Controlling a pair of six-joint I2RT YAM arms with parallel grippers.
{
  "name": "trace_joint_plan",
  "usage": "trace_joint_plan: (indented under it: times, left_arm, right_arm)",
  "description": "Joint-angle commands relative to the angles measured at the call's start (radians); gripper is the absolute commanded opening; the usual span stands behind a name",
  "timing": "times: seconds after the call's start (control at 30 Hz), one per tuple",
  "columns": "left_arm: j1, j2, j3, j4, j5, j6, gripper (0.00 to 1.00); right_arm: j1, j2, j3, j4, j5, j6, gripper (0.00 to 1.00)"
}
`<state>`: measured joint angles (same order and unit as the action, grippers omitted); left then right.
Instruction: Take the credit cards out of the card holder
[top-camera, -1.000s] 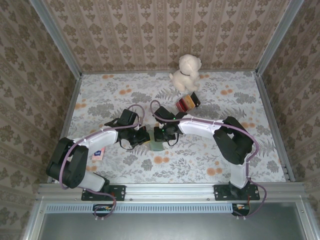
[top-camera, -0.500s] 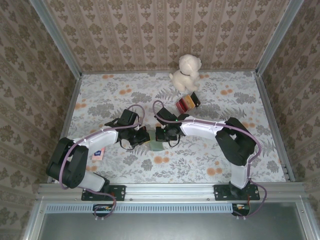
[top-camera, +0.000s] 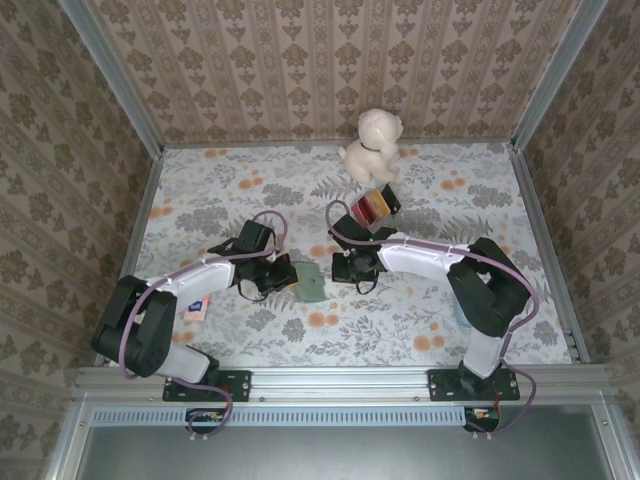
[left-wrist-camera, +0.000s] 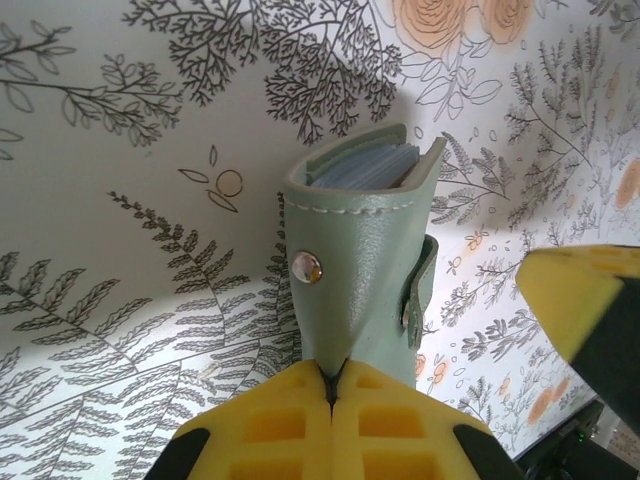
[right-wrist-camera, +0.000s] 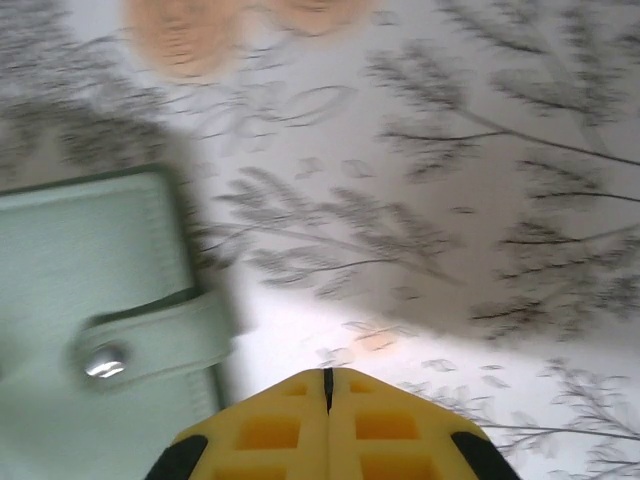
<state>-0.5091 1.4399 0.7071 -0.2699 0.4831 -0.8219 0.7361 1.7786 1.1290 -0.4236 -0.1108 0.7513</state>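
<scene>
Sage-green holder (top-camera: 312, 283) on the floral worktop (top-camera: 430, 195), its 9 o'clock edge pinched by the left hand (left-wrist-camera: 333, 385); right hand (right-wrist-camera: 327, 385) closed, empty, just beside at 3 o'clock.

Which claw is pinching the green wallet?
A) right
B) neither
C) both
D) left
D: the left claw is closed on the wallet's edge, while the right claw is shut on nothing beside it.
</scene>
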Motion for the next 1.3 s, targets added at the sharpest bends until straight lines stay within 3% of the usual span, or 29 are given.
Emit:
trace_joint_plan:
  times: [0.0, 0.07, 0.13, 0.37, 0.83, 0.93, 1.07, 1.27]
  left_arm:
    - [0.002, 0.002, 0.000, 0.040, 0.039, 0.007, 0.00]
    - [0.001, 0.001, 0.002, 0.050, 0.048, 0.009, 0.00]
    - [0.001, -0.006, 0.002, 0.046, 0.056, 0.012, 0.00]
    - [0.001, -0.035, 0.005, 0.030, 0.070, 0.038, 0.00]
    - [0.000, -0.039, 0.014, 0.034, 0.080, 0.050, 0.00]
    - [0.000, -0.039, 0.010, 0.033, 0.078, 0.048, 0.00]
    - [0.000, -0.048, 0.004, 0.029, 0.063, 0.048, 0.00]
    - [0.001, -0.078, -0.009, -0.006, 0.021, 0.049, 0.00]
  right_arm:
    - [0.025, -0.014, 0.036, 0.059, -0.143, -0.069, 0.22]
    - [0.050, 0.014, 0.077, 0.030, -0.140, -0.089, 0.35]
    - [0.067, 0.046, 0.116, 0.005, -0.131, -0.091, 0.40]
    - [0.077, 0.146, 0.206, -0.070, -0.099, -0.078, 0.40]
    - [0.075, 0.216, 0.261, -0.169, -0.022, -0.060, 0.27]
    - [0.074, 0.225, 0.258, -0.192, 0.002, -0.050, 0.18]
    - [0.071, 0.228, 0.241, -0.218, 0.047, -0.038, 0.00]
    - [0.064, 0.222, 0.202, -0.229, 0.127, -0.020, 0.00]
